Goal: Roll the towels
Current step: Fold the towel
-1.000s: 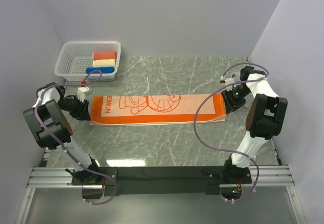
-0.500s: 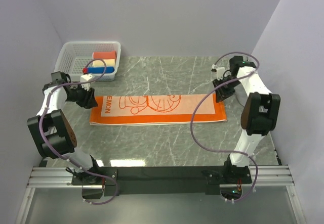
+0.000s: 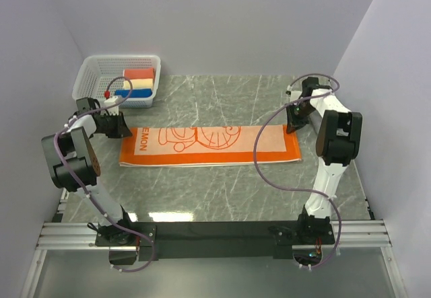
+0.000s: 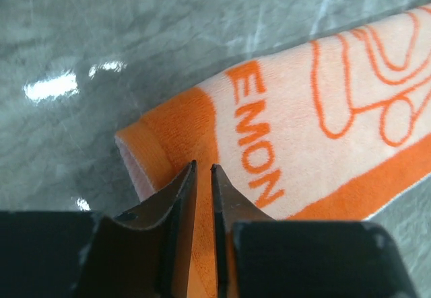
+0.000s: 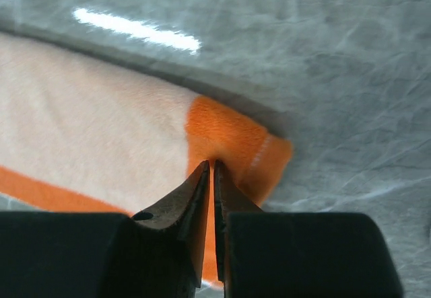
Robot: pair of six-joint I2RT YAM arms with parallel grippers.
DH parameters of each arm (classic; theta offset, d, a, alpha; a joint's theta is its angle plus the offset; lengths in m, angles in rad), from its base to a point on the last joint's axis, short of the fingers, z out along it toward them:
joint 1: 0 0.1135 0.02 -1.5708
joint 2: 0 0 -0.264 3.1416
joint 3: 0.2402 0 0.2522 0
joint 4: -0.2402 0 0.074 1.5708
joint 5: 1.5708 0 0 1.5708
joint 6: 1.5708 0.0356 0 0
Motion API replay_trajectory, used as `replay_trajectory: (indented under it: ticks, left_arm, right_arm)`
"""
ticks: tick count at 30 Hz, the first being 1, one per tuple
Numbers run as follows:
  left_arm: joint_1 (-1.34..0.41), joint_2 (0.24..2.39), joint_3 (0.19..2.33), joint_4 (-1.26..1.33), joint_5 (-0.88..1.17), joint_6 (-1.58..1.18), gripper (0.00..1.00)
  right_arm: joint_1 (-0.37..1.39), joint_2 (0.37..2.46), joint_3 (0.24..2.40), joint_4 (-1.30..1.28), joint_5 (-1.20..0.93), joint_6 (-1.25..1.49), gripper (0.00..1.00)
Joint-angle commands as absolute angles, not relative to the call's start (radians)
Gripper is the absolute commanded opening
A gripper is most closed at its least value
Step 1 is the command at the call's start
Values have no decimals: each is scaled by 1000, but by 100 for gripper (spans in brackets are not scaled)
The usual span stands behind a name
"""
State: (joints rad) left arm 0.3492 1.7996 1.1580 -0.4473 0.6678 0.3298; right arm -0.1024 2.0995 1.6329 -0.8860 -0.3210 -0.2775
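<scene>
The long orange towel (image 3: 209, 144) with cartoon drawings and "EMON" lettering lies flat across the table, folded lengthwise. My left gripper (image 3: 123, 128) is over its left dark orange end. In the left wrist view the jaws (image 4: 203, 167) are almost closed, with only a thin gap, over the orange band (image 4: 182, 130). My right gripper (image 3: 291, 124) is at the towel's back right corner. In the right wrist view its jaws (image 5: 213, 163) are closed, with the tips at the dark orange end (image 5: 229, 136). Neither holds cloth that I can see. The grey towel is out of view.
A white basket (image 3: 87, 76) at the back left holds small red, cream and blue rolls (image 3: 138, 83). The grey walls stand close on the left, back and right. The purple cables loop over the towel's right part and by the basket.
Both grippers have moved from the towel's end edges toward the back, to its far corners. The arms have swung slightly inward. The towel has not moved.
</scene>
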Motion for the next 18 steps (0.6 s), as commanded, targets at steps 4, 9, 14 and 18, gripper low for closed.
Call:
replay_trajectory:
  ticks: [4,9,14,18]
  left_arm:
    - [377,1848,1153,-318,523,196,17]
    - [394,1896,1203,-333,471,167,16]
    - [394,1873,1203,-376,529,196,17]
    - [400,1735,1166,-390,618,257,25]
  right_arm:
    - [-113,2172,1670,-816,-193,-224,11]
    - [-117,2209,1730,-831,-149,-219,11]
    - [-115,2209,1778,-877,-193,-238,18]
    - [-114,2102,1770,-890,-236,-249,33]
